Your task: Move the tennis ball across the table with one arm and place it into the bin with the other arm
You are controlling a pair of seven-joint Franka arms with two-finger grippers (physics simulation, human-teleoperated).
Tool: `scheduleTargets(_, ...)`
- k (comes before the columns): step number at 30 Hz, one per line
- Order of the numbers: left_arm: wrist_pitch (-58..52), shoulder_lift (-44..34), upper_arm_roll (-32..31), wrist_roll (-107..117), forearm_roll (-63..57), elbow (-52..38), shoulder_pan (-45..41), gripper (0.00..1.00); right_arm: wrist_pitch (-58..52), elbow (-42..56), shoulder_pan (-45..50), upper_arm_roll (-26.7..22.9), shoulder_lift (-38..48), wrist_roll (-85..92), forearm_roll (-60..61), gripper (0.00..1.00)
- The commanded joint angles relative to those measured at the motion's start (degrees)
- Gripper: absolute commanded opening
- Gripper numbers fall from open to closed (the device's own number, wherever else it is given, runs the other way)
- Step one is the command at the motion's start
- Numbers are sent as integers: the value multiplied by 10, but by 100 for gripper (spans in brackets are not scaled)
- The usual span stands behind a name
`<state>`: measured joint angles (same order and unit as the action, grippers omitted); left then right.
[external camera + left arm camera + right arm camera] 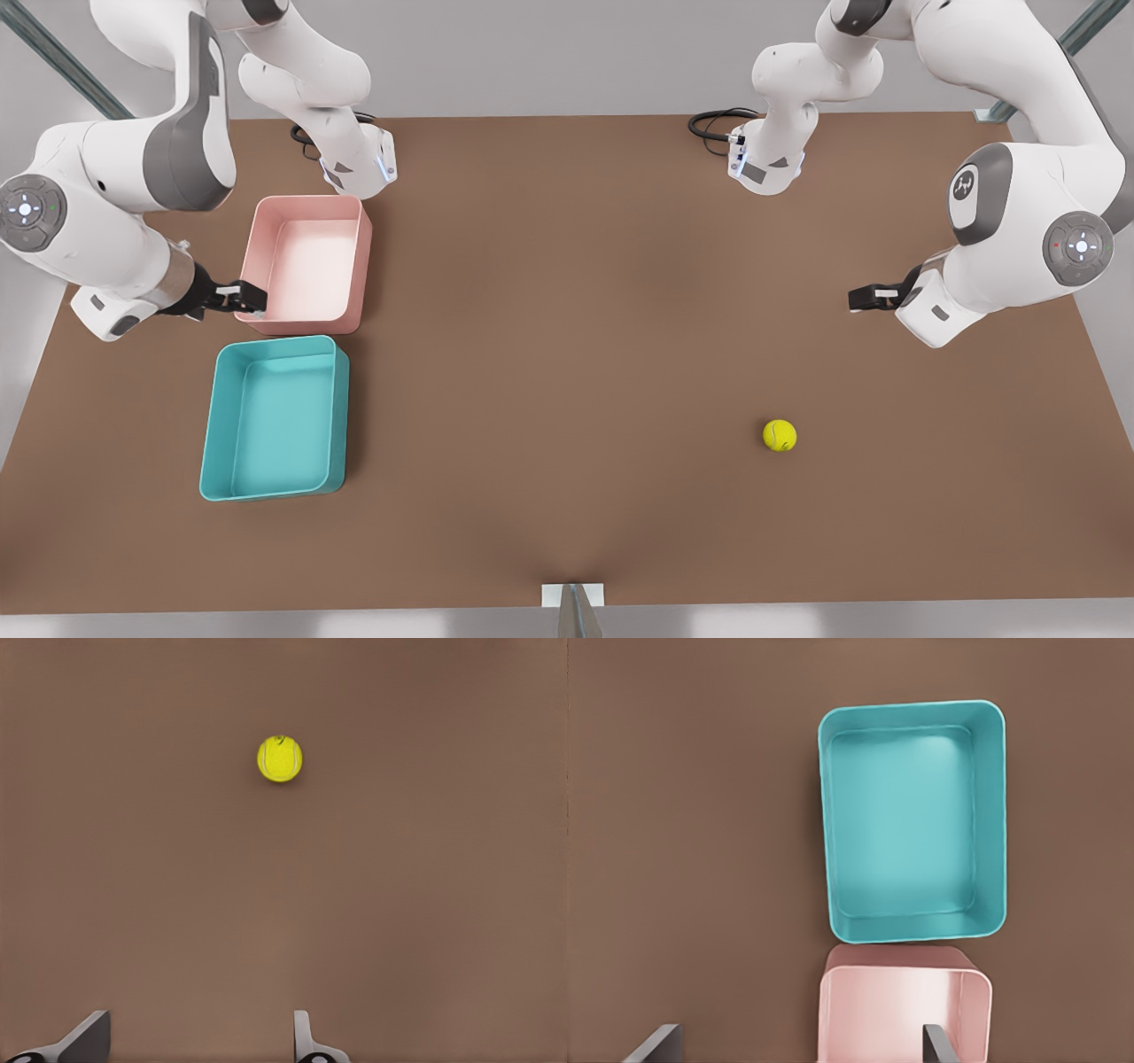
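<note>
Tennis ball (780, 435): alone on bench (567, 354), front view's right, well apart from bins.
Left tool (870, 297): near ball, open, empty; placed to fetch it.
Right tool (245, 298): open, empty, waiting at pink bin (306, 264) rim.
Teal bin (273, 418): empty, beside pink.

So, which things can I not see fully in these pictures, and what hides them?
- Pink bin: in the right wrist view, the picture's edge cuts it off. In the front view, the right gripper covers part of its rim.
- Left gripper: in the left wrist view, the edge cuts off all but its open fingertips.
- Table: in the front view, both arms cover parts of its sides.
</note>
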<state>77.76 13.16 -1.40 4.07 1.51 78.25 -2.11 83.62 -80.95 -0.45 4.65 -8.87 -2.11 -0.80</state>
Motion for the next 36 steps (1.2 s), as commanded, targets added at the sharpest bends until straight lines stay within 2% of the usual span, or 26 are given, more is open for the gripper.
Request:
scheduleTargets(1, 1, 0, 0, 7, 0, 0, 0, 100, -1, 0, -2, 0, 1, -6, -1, 100)
scheduleTargets(4, 1, 18, 1, 4, 17, -3, 1, 100, -1, 0, -3, -1, 0, -6, -1, 100)
scheduleTargets(5, 43, 68, 0, -47, 13, -22, 1, 69, -1, -1, -3, -1, 0, -6, 0, 100)
scheduleTargets(6, 78, 152, 2, -79, 13, -93, 3, 35, -1, -2, -2, -1, 0, -6, 0, 100)
scheduleTargets(7, 78, 225, 2, -80, 12, -164, 4, 21, -1, -4, -5, -1, 0, -5, 5, 100)
scheduleTargets(8, 121, 264, 2, -109, 12, -171, 4, 21, -1, -5, -3, -1, 1, -5, 0, 100)
scheduleTargets(9, 174, 282, 2, -236, 11, -145, 12, 21, -1, -5, -3, -2, 2, -5, 0, 100)
scheduleTargets(11, 362, 297, 5, -606, 9, -44, 38, 21, -1, -11, -7, -2, 6, -6, 2, 100)
scheduleTargets(13, 456, 297, 4, -795, 2, 30, 34, 21, 1, -11, -7, -3, 5, -6, 2, 100)
scheduleTargets(17, 466, 320, 3, -1059, 1, 40, 47, 21, 6, -11, -5, -2, 3, -6, 2, 100)
scheduleTargets(21, 463, 315, -5, -1109, -26, 42, 49, 21, 6, -11, -4, -1, 1, -3, 2, 100)
scheduleTargets(25, 461, 311, -26, -968, -71, 51, 48, 21, 6, -18, -6, -1, 1, 8, 0, 100)
scheduleTargets(28, 455, 319, -39, -948, -142, 52, 48, 21, 6, -18, -6, -1, 1, 16, 3, 100)
scheduleTargets(36, 457, 346, -39, -913, -150, 59, 48, 21, 5, -22, -6, -2, 2, 17, 4, 100)
